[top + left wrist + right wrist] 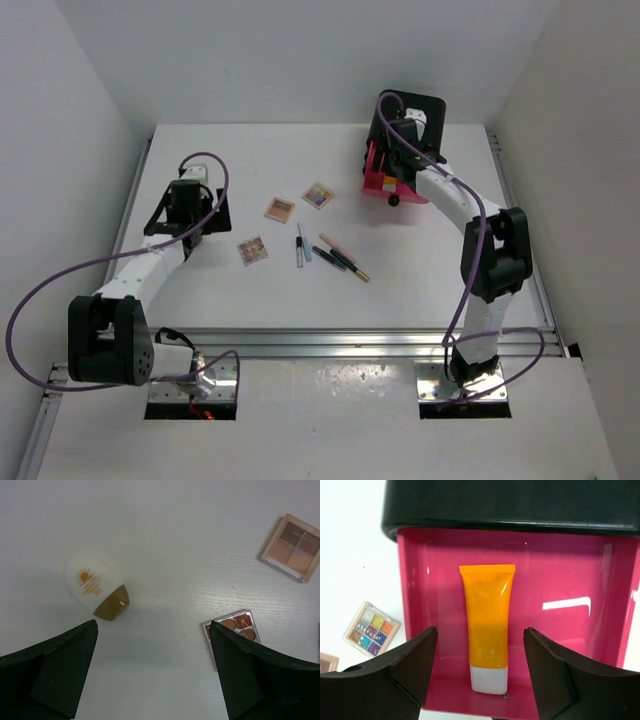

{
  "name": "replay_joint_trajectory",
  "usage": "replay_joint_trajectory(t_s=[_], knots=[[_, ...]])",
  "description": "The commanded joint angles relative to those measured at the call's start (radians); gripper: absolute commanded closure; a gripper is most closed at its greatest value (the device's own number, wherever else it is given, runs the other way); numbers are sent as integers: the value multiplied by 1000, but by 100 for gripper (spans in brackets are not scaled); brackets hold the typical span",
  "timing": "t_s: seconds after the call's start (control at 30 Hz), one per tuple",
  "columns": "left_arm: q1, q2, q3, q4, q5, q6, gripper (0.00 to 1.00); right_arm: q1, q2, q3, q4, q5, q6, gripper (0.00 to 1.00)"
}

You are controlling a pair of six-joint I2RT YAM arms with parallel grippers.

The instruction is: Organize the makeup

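An orange tube with a white cap (487, 625) lies in the open pink drawer (560, 630). My right gripper (480, 650) is open just above it, one finger on each side, not touching it. Three square palettes lie mid-table: a peach one (280, 209), a multicoloured one (318, 194) and a reddish one (253, 250). Thin sticks (300, 245) (343, 257) lie to their right. My left gripper (152, 670) is open and empty above bare table; the reddish palette (235, 624) is partly hidden behind its right finger, and the peach one (292, 547) lies further off.
A white bottle with a brown cap (95, 587) lies on its side ahead of the left gripper's left finger. The black box (415, 110) holding the pink drawer (380, 180) stands at the back right. White walls enclose the table on three sides.
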Motion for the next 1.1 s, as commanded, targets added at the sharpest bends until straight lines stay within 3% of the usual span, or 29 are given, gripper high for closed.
replay_joint_trajectory(t_s=[0.0, 0.23, 0.4, 0.73, 0.9, 1.07], knots=[[22, 15, 88, -122, -82, -105, 0, 14, -97, 5, 57, -27, -90, 30], [82, 151, 228, -348, -147, -169, 1, 55, -214, -52, 100, -76, -229, 29], [136, 337, 386, -481, -147, -307, 0, 60, -268, -129, 118, -96, -255, 26], [197, 555, 492, -494, -216, -395, 0, 58, -323, -232, 115, -78, -272, 26], [234, 597, 492, -448, -205, -366, 0, 61, -349, -269, 113, -62, -266, 25], [243, 638, 483, -394, -176, -312, 16, 57, -361, -282, 109, -51, -266, 25]])
